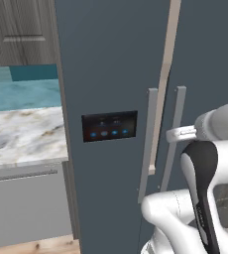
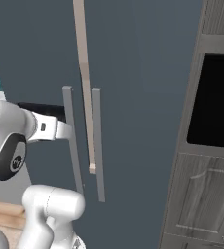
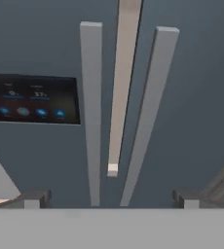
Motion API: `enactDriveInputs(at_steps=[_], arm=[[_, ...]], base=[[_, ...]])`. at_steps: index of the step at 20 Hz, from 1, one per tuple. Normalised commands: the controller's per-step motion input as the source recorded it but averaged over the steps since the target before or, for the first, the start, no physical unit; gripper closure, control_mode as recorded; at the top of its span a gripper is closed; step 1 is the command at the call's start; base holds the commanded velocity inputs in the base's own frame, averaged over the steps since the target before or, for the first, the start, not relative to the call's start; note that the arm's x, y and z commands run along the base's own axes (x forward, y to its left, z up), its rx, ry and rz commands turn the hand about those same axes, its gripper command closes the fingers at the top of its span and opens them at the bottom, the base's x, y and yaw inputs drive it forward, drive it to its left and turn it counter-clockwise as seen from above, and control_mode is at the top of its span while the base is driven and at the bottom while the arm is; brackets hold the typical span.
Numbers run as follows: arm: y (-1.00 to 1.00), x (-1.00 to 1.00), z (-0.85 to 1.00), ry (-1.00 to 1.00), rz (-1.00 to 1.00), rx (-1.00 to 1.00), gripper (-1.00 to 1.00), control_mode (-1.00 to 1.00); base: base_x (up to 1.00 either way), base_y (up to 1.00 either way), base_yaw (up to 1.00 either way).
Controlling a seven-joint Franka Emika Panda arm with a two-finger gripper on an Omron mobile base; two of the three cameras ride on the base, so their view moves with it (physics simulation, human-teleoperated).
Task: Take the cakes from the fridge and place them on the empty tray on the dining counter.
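The slate-blue fridge (image 1: 106, 59) (image 2: 133, 58) (image 3: 46, 48) stands right in front of me, both doors shut. A narrow pale strip (image 3: 123, 87) runs between the doors. Two long grey vertical handles (image 3: 92, 112) (image 3: 150, 107) flank that strip. The black control panel (image 1: 109, 125) (image 3: 32, 98) with blue lights sits on the left door. My gripper (image 3: 110, 199) is open wide, its fingertips (image 3: 33, 199) apart at the bottom of the hand view, a short way in front of the handles and holding nothing. The cakes, the tray and the dining counter are out of view.
A marbled counter (image 1: 22, 134) with a teal backsplash lies left of the fridge, a grey drawer front (image 1: 27, 203) below it. Wood-grain cabinets (image 2: 201, 199) with a black oven opening (image 2: 216, 102) stand close on the right.
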Motion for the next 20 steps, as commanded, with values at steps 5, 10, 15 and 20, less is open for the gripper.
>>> enactDriveInputs(at_steps=[5, 10, 15, 20], arm=[[0.00, -0.29, -0.01, -0.30, -0.02, 0.00, -1.00, -1.00], [-0.01, -0.39, -0.20, -0.38, -0.01, 0.00, -1.00, -1.00], [0.00, -0.07, -0.40, -0.32, 0.00, 0.00, -1.00, -1.00], [0.00, 0.17, -0.23, -0.06, 0.00, 0.00, -1.00, -1.00]], base=[[0.00, 0.00, 0.00], [0.00, 0.00, 0.00], [0.00, 0.00, 0.00], [0.00, 0.00, 0.00]])
